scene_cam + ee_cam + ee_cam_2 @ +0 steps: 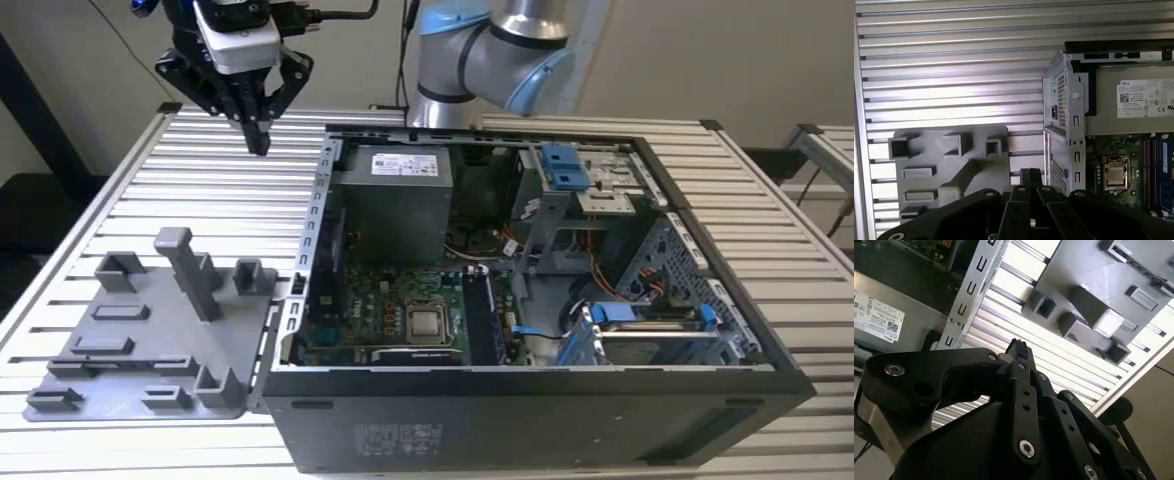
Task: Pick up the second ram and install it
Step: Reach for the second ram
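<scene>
Gripper (258, 143) closed, tips together, nothing visible between them. Hovers over surface (200, 200), beyond grey holder (140, 345), outside case (534, 420). Second ram: cannot single out. Long dark strips (481, 312), possibly ram, stand beside processor (429, 322), toward exterior view's right of gripper.

A ribbed aluminium table (134, 200) stands before a pale wall (694, 60).
</scene>
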Controlling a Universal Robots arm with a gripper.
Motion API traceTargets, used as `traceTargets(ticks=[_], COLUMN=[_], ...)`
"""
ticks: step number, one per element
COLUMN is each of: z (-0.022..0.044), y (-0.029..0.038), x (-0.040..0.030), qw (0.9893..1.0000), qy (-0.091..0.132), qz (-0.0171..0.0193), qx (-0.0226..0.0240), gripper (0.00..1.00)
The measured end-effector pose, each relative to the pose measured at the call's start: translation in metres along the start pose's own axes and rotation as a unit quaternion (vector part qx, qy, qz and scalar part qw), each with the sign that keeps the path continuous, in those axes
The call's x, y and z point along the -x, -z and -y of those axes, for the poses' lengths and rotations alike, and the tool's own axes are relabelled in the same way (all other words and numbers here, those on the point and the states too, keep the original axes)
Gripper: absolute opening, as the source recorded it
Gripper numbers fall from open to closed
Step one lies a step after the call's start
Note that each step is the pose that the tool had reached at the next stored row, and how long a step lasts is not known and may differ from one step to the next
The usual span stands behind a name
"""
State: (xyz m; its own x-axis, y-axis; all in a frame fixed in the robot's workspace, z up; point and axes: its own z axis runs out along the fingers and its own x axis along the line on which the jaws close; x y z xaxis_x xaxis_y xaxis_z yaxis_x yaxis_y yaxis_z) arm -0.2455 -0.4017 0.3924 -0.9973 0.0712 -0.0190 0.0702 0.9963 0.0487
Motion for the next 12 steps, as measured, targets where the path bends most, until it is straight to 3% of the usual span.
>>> traceTargets(ticks=[12], z=[0.0016], y=[0.0005], x=[-0.0190], qw=[1.0000], qy=[0.000], qz=[-0.0001], qx=[0.0000], gripper=[0.11])
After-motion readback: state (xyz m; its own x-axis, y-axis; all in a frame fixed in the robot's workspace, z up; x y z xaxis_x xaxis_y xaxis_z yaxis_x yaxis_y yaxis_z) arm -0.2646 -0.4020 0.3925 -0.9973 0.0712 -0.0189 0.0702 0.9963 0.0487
